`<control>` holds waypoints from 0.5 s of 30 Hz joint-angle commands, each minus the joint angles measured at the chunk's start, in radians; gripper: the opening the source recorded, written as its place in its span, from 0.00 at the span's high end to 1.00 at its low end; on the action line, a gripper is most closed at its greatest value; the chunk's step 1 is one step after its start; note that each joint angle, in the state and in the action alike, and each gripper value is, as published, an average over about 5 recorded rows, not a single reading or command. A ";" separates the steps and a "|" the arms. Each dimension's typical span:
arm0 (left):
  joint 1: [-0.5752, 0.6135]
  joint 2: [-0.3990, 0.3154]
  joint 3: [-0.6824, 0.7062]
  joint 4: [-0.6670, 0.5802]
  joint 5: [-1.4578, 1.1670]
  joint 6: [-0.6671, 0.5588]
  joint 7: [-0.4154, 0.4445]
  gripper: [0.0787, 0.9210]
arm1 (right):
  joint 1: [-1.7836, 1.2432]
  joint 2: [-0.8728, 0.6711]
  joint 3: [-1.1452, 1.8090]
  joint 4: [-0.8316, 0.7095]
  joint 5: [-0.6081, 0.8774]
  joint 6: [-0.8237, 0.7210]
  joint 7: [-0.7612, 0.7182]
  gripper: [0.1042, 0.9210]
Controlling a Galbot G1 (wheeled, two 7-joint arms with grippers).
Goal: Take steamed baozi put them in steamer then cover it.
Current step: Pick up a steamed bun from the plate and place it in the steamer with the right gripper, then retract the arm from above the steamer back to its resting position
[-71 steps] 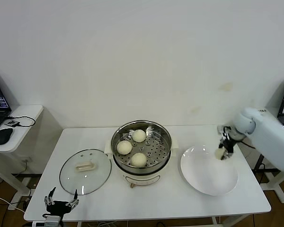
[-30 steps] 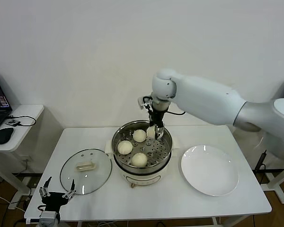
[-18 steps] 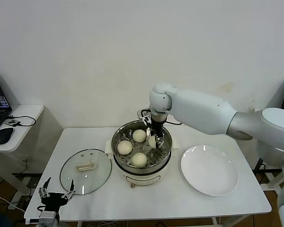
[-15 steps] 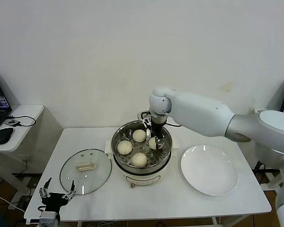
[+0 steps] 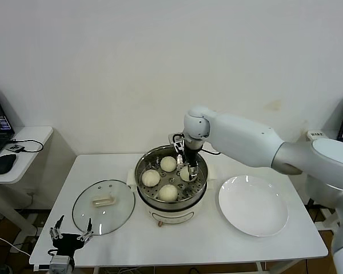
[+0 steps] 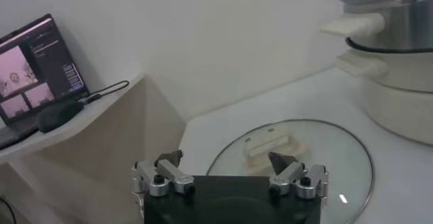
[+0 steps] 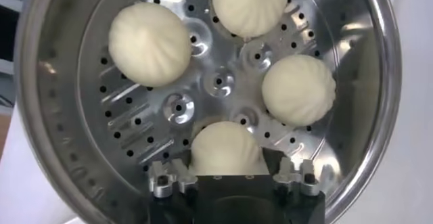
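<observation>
The round stainless-steel steamer pot (image 5: 170, 178) at table centre contains four cream-white dough buns (image 7: 225, 149); right gripper (image 7: 226, 175), fingers spread wide, straddles one. Left gripper (image 6: 230, 176) open near the front-left corner.

Round shiny stainless-steel steamer pot (image 5: 170, 201) on white base, table centre, uncovered; perforated tray inside. Four smooth cream-white round baozi on tray: one far (image 5: 168, 164), one left (image 5: 150, 178), one near (image 5: 168, 193), one right (image 5: 186, 173); spaced apart around tray centre. Right bun (image 7: 225, 151) sits between open fingers of right gripper (image 7: 226, 176). Round clear glass cover with metal rim, cream bar handle (image 5: 103, 206), flat on table, left of steamer, just beside it.
</observation>
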 commanded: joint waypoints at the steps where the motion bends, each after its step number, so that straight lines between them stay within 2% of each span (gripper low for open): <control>1: 0.002 -0.001 0.000 -0.002 -0.001 0.002 -0.002 0.12 | 0.042 -0.114 0.050 0.089 0.060 -0.021 -0.002 0.12; 5: -0.002 -0.001 -0.002 0.003 -0.007 0.004 -0.013 0.12 | 0.078 -0.249 0.136 0.170 0.158 -0.035 0.022 0.12; 9: -0.005 -0.001 0.001 0.007 -0.026 -0.006 -0.009 0.12 | 0.031 -0.373 0.299 0.231 0.315 -0.045 0.187 0.12; 15: -0.020 0.002 0.021 0.002 -0.112 -0.015 -0.026 0.12 | -0.147 -0.548 0.548 0.348 0.543 0.075 0.656 0.12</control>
